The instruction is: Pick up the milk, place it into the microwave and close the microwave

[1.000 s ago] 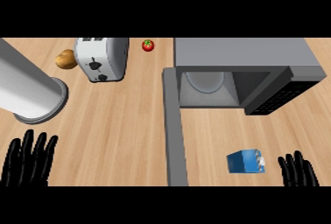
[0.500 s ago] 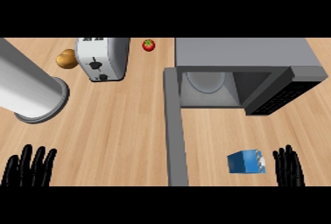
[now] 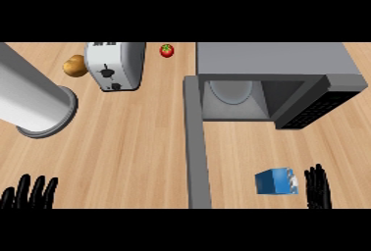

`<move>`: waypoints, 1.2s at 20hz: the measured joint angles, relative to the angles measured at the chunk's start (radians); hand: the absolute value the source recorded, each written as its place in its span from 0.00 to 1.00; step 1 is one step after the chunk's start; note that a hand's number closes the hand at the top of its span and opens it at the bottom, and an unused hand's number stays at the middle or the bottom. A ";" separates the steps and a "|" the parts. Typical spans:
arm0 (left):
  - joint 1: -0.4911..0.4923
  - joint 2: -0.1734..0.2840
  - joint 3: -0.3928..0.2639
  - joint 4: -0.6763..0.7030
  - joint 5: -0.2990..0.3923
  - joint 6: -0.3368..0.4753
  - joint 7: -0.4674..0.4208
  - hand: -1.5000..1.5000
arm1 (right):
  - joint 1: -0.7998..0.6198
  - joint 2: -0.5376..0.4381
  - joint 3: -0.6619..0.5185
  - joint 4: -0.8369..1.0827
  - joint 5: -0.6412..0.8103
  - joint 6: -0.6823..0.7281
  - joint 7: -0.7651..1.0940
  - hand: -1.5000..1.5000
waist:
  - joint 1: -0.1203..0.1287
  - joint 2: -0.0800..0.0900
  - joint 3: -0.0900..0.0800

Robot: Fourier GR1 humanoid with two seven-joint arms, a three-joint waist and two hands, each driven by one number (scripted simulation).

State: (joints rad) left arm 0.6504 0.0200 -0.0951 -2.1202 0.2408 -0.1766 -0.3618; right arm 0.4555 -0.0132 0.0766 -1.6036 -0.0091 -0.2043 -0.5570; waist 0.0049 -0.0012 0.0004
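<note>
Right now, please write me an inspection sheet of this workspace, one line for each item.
Surface: wooden counter, no spills seen.
Job's things: blue milk carton stands on the counter near the front edge, in front of the microwave; the microwave door is swung open toward the front, and the cavity holds only its round plate.
Clutter: toaster, a brown round food item beside its left, a small red fruit at the back, a large grey cylinder at the left.
Hands: left hand at the lower left, fingers straight, holding nothing; right hand just right of the milk carton, open.
Cables: nothing seen.
Surroundings: nothing seen beyond the counter.
</note>
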 measured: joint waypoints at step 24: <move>0.057 0.003 0.012 -0.012 0.020 -0.039 -0.030 0.00 | -0.264 -0.022 -0.130 0.525 -0.014 0.068 -0.329 0.00 | 0.000 0.000 0.000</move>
State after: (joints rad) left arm 0.7071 0.0229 -0.0834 -2.1320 0.2604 -0.2157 -0.3914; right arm 0.1917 -0.0348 -0.0532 -1.0783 -0.0235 -0.1360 -0.8857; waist 0.0053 -0.0007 0.0003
